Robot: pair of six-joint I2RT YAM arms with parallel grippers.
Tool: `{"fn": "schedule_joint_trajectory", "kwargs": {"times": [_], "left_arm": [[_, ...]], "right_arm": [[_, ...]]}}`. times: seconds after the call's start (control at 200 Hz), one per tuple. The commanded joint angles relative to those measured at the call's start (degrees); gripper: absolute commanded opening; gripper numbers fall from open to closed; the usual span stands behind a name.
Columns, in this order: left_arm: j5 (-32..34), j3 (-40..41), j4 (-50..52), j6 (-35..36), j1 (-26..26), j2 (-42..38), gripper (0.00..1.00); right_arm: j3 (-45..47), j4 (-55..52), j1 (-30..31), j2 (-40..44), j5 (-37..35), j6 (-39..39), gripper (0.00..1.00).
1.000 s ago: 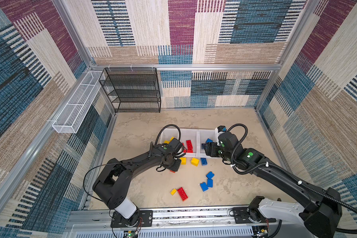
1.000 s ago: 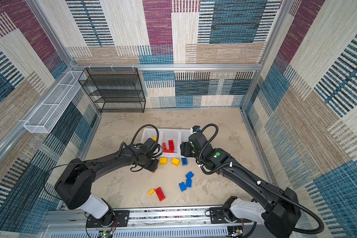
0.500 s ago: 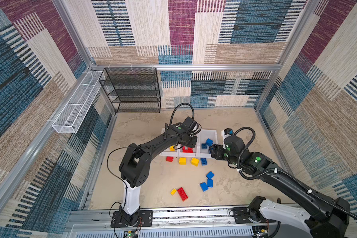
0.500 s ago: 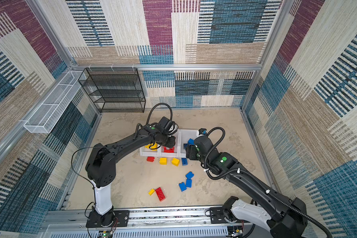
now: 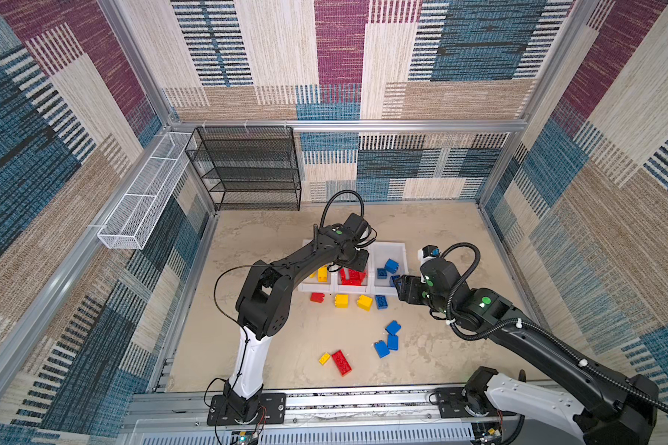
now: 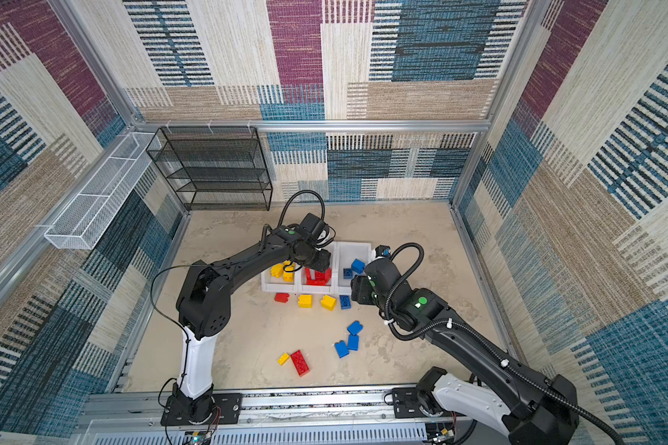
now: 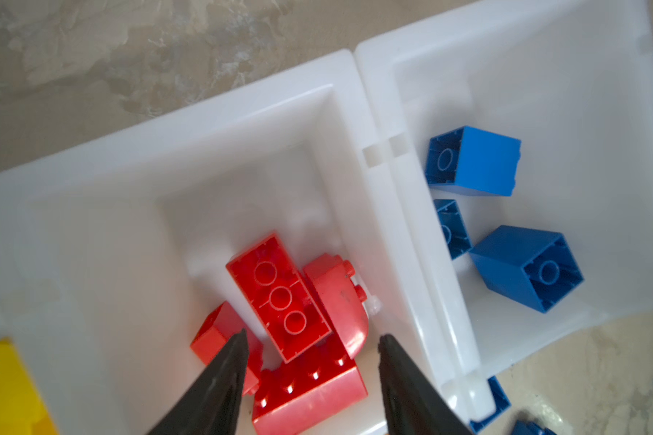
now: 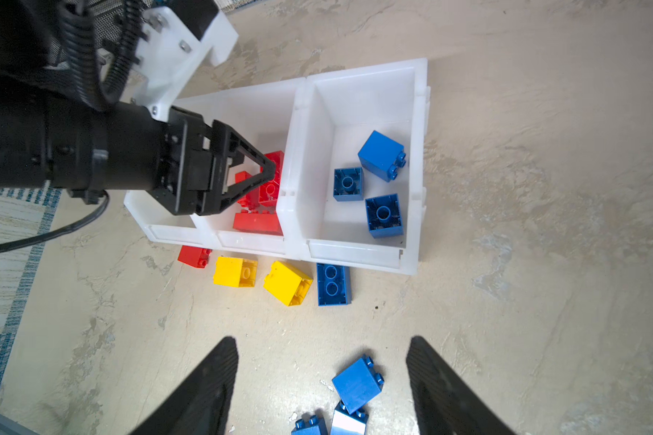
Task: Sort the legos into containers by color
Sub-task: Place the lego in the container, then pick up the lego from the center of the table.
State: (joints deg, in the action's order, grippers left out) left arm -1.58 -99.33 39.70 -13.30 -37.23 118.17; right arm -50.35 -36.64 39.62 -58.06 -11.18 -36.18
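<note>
While hovering over the middle container (image 7: 242, 98) with the left gripper (image 7: 311, 335) parted to a moderate gap and clamping nothing, looking straight down on a red heap topped by an upturned oblong red brick (image 7: 279, 297). Holding the right gripper (image 8: 322, 339) wide and empty above the floor, near a cluster of blue bricks (image 8: 357, 384). Judging the sorting roughly half done, with yellow bricks (image 5: 322, 273), reds and binned blue bricks (image 8: 381, 156) lying in separate containers and about nine pieces lying outside.

Risking, most likely, a snag while pulling the left arm out. Sitting apparently near rim height with those fingertips, so dragging sideways before rising and hooking a divider. Then shoving the joined bins onto the row just in front of the lip: a small red brick (image 8: 194, 256), two yellow blocks (image 8: 235, 272) and a blue oblong brick (image 8: 331, 284). Risking, too, a brush between arms working this close together. Possibly pinching two pieces at once in the touching blue cluster.

Getting the heap's hollow undersides best from the left wrist view. Finding the small yellow brick (image 5: 324, 358) and long red brick (image 5: 341, 362) by the rail only in both top views.
</note>
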Motion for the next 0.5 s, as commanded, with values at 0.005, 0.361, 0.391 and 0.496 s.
{"fn": "schedule_joint_trajectory", "kwargs": {"times": [0.005,0.361,0.391,0.496], "left_arm": [[0.97,3.01,-1.29,0.43,0.36,-4.79,0.60],[1.24,32.98,-11.09,-4.20,1.27,-31.34,0.61],[1.69,35.63,-11.28,-5.04,1.29,-33.23,0.61],[1.70,42.71,-11.86,-8.32,1.38,-39.61,0.61]], "right_arm": [[0.52,-0.15,-0.06,-0.84,-0.90,-0.86,0.73],[7.33,5.00,0.02,-6.21,1.72,-2.53,0.69],[7.55,5.53,-0.05,-6.81,2.24,-2.26,0.68],[7.46,7.10,0.20,-9.79,3.83,-1.72,0.66]]}}
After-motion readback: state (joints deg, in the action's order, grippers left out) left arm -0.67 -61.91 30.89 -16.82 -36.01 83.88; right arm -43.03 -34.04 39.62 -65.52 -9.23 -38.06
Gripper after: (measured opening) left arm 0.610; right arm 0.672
